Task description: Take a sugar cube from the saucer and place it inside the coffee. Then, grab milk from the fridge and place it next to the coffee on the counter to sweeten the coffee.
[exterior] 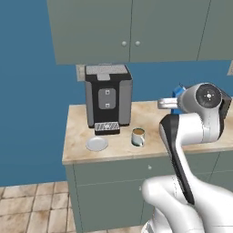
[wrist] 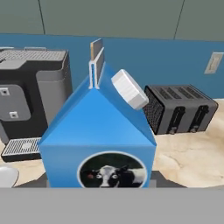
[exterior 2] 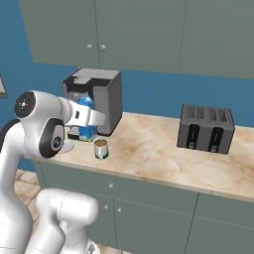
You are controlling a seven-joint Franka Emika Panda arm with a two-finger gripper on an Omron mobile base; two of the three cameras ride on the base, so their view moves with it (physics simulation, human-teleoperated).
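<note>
Counter beige, coffee near front edge. Milk clamped in gripper, apparently above counter just behind coffee. Carton rigid-walled, light, slick faces, top-heavy; grip mid-body on flat sides, not gable.

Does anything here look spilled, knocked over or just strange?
Nothing is spilled or toppled. The one unusual sight is the blue milk carton held in the air by the gripper beside the upright coffee mug.

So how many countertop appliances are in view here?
2: a coffee machine at the counter's left end behind the coffee, and a toaster farther right. Others may sit out of frame.
</note>
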